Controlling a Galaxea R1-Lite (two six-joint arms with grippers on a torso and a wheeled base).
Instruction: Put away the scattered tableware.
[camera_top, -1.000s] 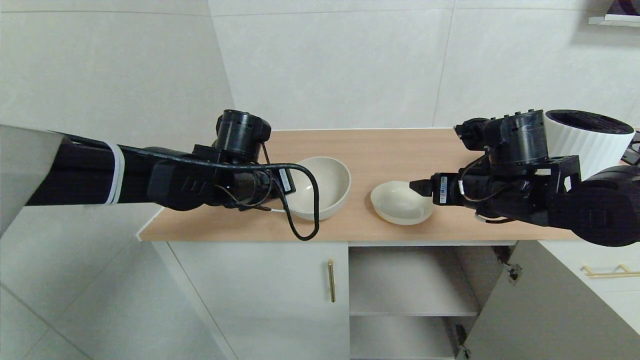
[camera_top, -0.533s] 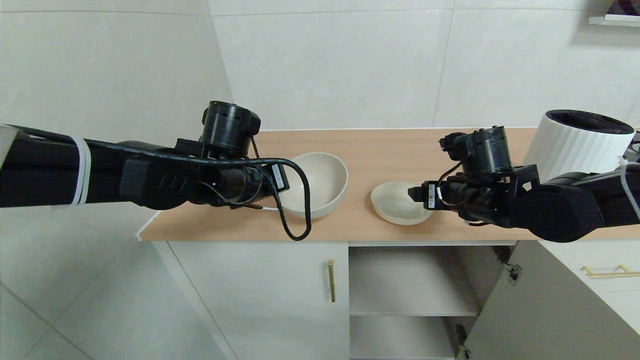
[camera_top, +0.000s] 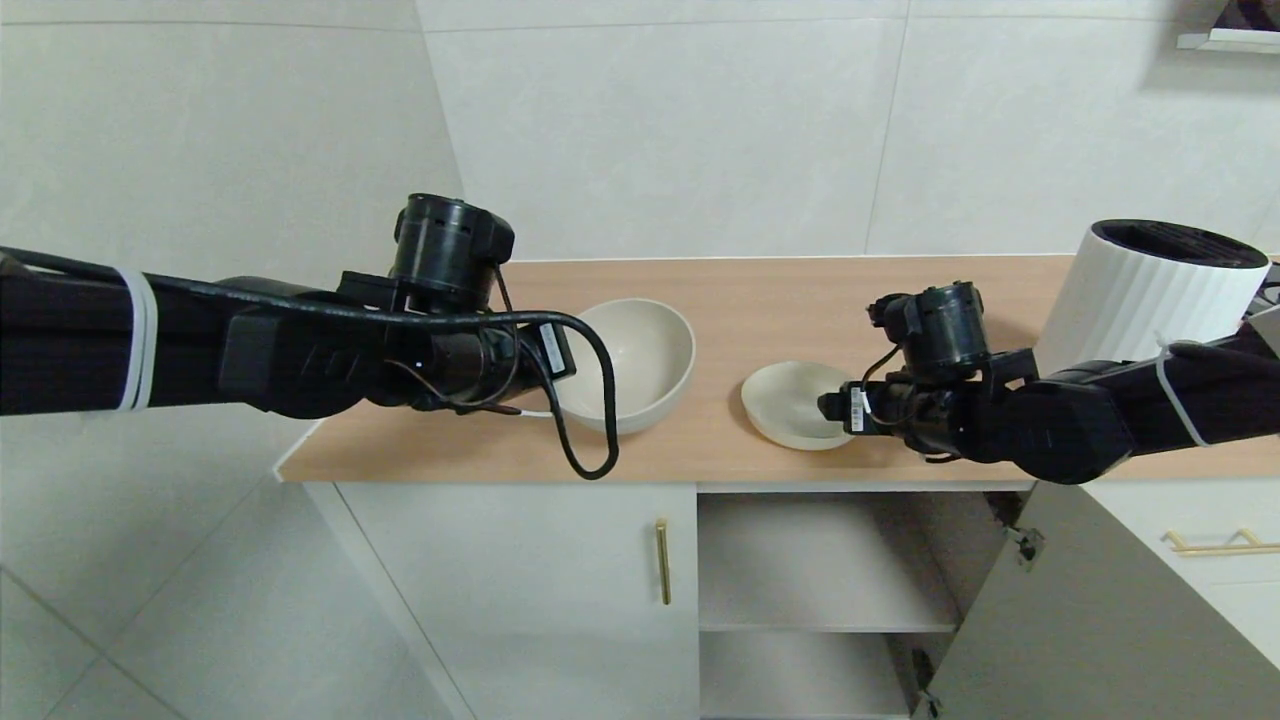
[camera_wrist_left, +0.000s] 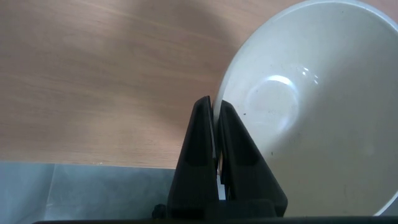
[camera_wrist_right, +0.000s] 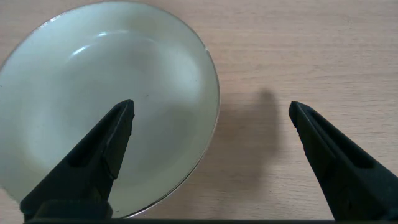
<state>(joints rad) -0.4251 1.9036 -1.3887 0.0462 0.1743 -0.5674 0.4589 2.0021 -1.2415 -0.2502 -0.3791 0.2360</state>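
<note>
While the left gripper (camera_wrist_left: 214, 102) pinches the deep bowl's (camera_wrist_left: 311, 93) rim on the counter (camera_top: 780, 290), the right gripper (camera_wrist_right: 210, 109) hangs spread astride the shallow dish's (camera_wrist_right: 93, 93) edge beside it, so pinching that rim seems next.

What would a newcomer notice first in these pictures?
Over the wooden countertop, the left tool is pinched on the rim of the large bowl. The right tool is open, one finger over the shallow dish and the other beyond its rim. Below the dish, a cupboard stands open.
</note>
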